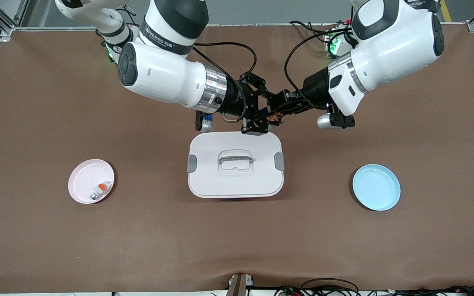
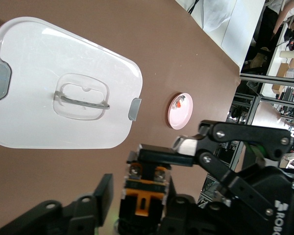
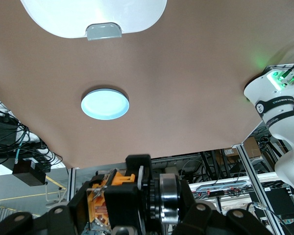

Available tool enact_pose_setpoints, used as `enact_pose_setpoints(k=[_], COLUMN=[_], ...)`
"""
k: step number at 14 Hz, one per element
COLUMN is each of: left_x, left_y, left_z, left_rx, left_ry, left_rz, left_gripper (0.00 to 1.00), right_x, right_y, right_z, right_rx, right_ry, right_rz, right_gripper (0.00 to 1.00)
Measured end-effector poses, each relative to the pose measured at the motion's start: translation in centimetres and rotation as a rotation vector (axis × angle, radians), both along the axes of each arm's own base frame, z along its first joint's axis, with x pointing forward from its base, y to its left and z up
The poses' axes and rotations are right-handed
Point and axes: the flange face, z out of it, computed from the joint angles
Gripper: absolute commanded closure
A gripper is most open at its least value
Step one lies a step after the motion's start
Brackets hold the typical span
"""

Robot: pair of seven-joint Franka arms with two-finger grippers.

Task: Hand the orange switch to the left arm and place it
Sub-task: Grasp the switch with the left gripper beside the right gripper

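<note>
Mid-air handover: the right pincer [image 1: 261, 119] and the left pincer [image 1: 281, 114] meet tip to tip above the tabletop [image 1: 237, 246], just off the box [image 1: 235, 164] edge that lies farthest from the front camera. The orange switch [image 1: 275, 118] sits between them. The right pincer is clamped on it, as its wrist view shows the orange body [image 3: 104, 196] pinched between dark fingers. The left pincer is closing around the same piece [image 2: 143, 198]; whether it has a firm hold yet cannot be told.

The meeting point appears chosen so that neither arm passes low over the box: both wrists come in from the arms' bases and stop short of the lid. The pink plate [image 1: 91, 181], with a small white-grey part on it, lies below and toward the right arm's end of the tabletop, well apart from the pincers. The blue plate [image 1: 376, 187] lies toward the left arm's end, empty, with bare brown surface between it and the left pincer. That open stretch looks like the free way out for the left arm, provided it skirts the box's near corner and latch [image 1: 279, 161].
</note>
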Motion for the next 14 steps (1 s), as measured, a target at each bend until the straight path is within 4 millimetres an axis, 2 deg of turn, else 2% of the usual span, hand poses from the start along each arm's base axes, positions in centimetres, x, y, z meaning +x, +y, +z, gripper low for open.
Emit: enact_pose_setpoints(k=[2, 6, 7, 8, 14], left_x=[-0.04, -0.04, -0.04, -0.04, 0.02], left_y=[-0.06, -0.06, -0.06, -0.05, 0.07], left_z=[0.03, 0.02, 0.01, -0.03, -0.17], left_rx=[0.002, 0.002, 0.002, 0.002, 0.001], left_ry=[-0.007, -0.003, -0.003, -0.002, 0.031], left_rz=[-0.008, -0.004, -0.004, -0.004, 0.028], left_gripper=[1.00, 1.00, 1.00, 1.00, 1.00], right_x=[-0.02, -0.02, -0.01, 0.00, 0.08], right_y=[0.03, 0.03, 0.03, 0.05, 0.06], right_z=[-0.09, -0.10, -0.12, -0.17, -0.19], right_rx=[-0.001, -0.001, -0.001, -0.001, 0.002], right_ry=[0.003, 0.003, 0.004, 0.005, 0.002], right_rz=[0.002, 0.002, 0.002, 0.002, -0.003], right_gripper=[1.00, 1.00, 0.36, 0.00, 0.00])
